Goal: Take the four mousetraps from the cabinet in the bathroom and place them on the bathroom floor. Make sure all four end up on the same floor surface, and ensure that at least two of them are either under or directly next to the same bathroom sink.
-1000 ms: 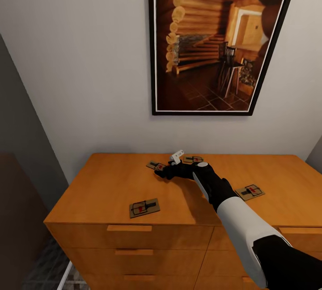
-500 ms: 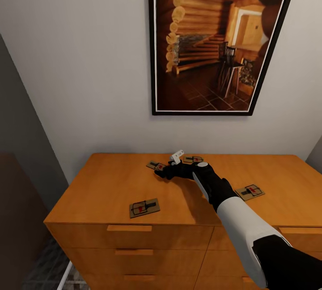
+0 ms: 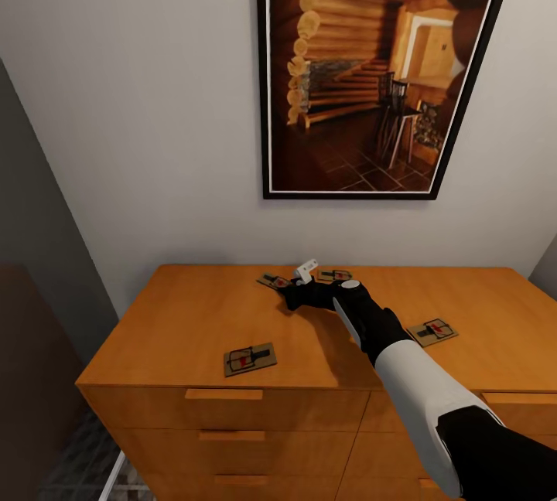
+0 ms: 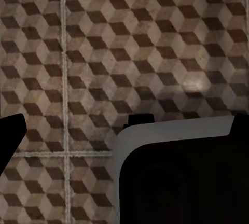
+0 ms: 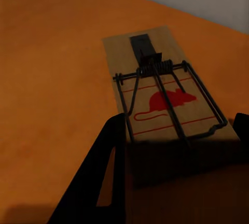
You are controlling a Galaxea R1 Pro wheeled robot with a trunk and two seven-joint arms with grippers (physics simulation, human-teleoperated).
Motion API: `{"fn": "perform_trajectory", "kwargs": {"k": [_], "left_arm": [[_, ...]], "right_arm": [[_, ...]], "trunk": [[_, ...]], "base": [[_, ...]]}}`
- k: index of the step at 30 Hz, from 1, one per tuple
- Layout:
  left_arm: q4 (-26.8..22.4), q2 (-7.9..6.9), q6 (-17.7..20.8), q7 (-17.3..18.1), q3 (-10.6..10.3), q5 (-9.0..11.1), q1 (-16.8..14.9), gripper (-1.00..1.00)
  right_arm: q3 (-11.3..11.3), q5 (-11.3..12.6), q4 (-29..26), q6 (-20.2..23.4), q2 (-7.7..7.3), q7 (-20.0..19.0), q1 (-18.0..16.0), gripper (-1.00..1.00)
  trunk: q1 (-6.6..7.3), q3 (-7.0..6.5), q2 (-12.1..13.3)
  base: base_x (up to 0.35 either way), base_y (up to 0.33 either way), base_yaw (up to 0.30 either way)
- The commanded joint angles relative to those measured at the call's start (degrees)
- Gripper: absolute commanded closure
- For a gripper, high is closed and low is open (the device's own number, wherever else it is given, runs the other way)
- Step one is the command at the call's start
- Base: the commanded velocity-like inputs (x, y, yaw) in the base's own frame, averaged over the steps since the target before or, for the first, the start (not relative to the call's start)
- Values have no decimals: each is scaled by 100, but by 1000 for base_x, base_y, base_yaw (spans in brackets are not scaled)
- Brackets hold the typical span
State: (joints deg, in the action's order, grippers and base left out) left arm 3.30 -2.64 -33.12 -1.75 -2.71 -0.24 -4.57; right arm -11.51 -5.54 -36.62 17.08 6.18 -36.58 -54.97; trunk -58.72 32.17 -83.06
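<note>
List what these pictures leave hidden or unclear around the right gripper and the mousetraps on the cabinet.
- Right gripper, head view: its own wrist covers the fingertips, so grip on the rear-left mousetrap is unclear.
- Same mousetrap, right wrist view: near end lost in shadow between the fingers.
- Rear mousetrap, head view: partly behind the gripper.
- Cabinet: lower drawers cut off by the frame edge.

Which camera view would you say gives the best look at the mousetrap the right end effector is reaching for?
The right wrist view: the mousetrap sits close up between the end effector's fingers, with wire, spring and red mouse print clear. In the head view it is small and partly hidden by the right end effector. The left wrist view faces the bathroom floor.
</note>
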Motion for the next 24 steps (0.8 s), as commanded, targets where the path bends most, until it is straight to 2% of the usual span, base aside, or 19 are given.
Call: {"fn": "perform_trajectory", "kwargs": {"k": [1, 24], "left_arm": [[22, 0, -37, -18, -27, -3, -9, -100], [22, 0, -37, -18, -27, -3, -9, -100]], "right_arm": [[8, -123, 74, 15, 1, -17, 1, 100], [-5, -133, 47, 41, 40, -1, 2, 100]], "trunk": [[0, 7, -2], [0, 7, -2]], "base": [[0, 0, 0], [0, 0, 0]]}}
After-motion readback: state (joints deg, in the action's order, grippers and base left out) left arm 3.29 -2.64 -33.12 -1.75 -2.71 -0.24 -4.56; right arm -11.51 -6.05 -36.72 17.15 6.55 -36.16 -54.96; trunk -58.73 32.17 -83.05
